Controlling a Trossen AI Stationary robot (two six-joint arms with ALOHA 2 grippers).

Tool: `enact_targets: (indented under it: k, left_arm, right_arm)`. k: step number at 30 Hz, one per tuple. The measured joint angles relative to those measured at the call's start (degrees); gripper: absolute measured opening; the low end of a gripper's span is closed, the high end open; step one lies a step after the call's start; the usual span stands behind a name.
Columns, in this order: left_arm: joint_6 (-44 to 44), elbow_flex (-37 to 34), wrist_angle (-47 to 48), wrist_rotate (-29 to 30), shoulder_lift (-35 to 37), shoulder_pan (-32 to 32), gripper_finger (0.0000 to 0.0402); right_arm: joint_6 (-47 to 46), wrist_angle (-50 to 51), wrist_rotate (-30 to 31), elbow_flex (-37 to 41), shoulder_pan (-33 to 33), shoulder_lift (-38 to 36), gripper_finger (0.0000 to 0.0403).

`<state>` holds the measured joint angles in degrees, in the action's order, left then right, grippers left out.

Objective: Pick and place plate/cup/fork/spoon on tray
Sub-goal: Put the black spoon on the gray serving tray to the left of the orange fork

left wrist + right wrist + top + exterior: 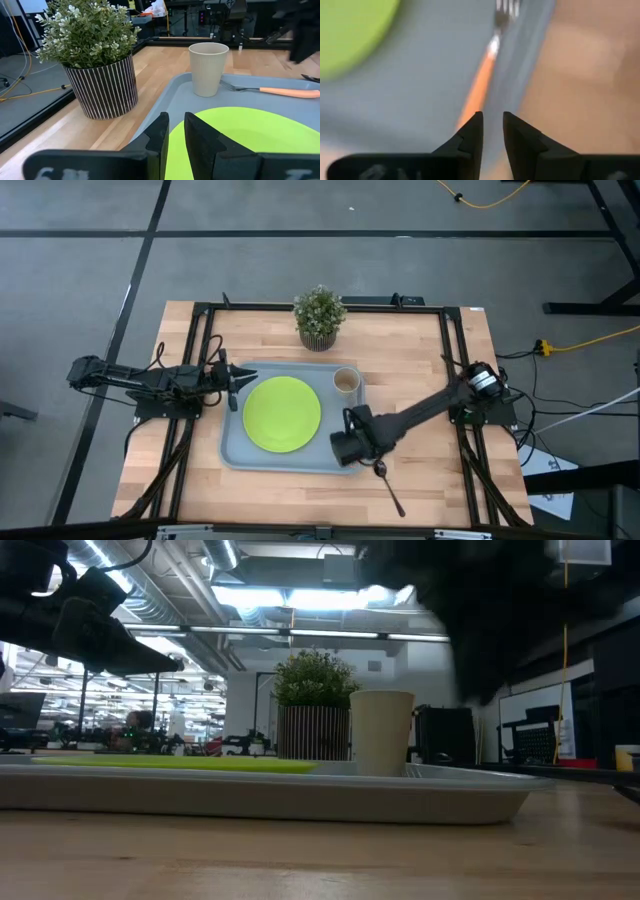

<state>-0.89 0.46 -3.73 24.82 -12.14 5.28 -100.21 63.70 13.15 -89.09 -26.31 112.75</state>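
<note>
The lime-green plate (282, 413) lies flat in the grey-blue tray (232, 450). The beige cup (346, 381) stands upright in the tray's far right corner. The orange-handled fork (280, 91) lies flat on the tray floor by its right rim. The dark spoon (388, 485) lies on the table in front of the tray's right near corner. My right gripper (493, 125) hangs open above the fork's handle (480, 85), pointing down, with nothing between its fingers. My left gripper (176, 135) waits at the tray's left edge, pointing level over the plate, its fingers a narrow gap apart.
A potted plant (319, 317) in a striped pot stands on the table beyond the tray's far rim. Black frame rails run along the table's left, right and far sides. Bare wood lies in front of the tray and to its right.
</note>
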Motion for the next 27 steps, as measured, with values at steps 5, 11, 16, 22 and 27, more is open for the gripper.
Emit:
enact_targets:
  k: [5,11,16,22,27]
  left_arm:
    - [0.0,0.0,0.0,0.0,0.0,0.0,0.0053]
    - [0.0,0.0,0.0,0.0,0.0,0.0,0.0053]
    - [0.0,0.0,0.0,0.0,0.0,0.0,0.0053]
    - [0.0,0.0,0.0,0.0,0.0,0.0,0.0053]
    - [0.0,0.0,0.0,0.0,0.0,0.0,0.0053]
  right_arm:
    - [-1.9,-0.8,-6.7,-0.8,-6.1,-0.1,0.0078]
    - [-11.9,-2.3,-7.5,-0.7,-13.5,0.0,0.0078]
    - [-16.4,-7.2,-7.4,2.5,-18.5,0.0,0.0078]
    - [-14.0,-11.9,-7.5,6.7,-19.3,1.7,0.0078]
    - [-11.9,-10.6,-8.7,6.9,-18.6,3.2,0.0078]
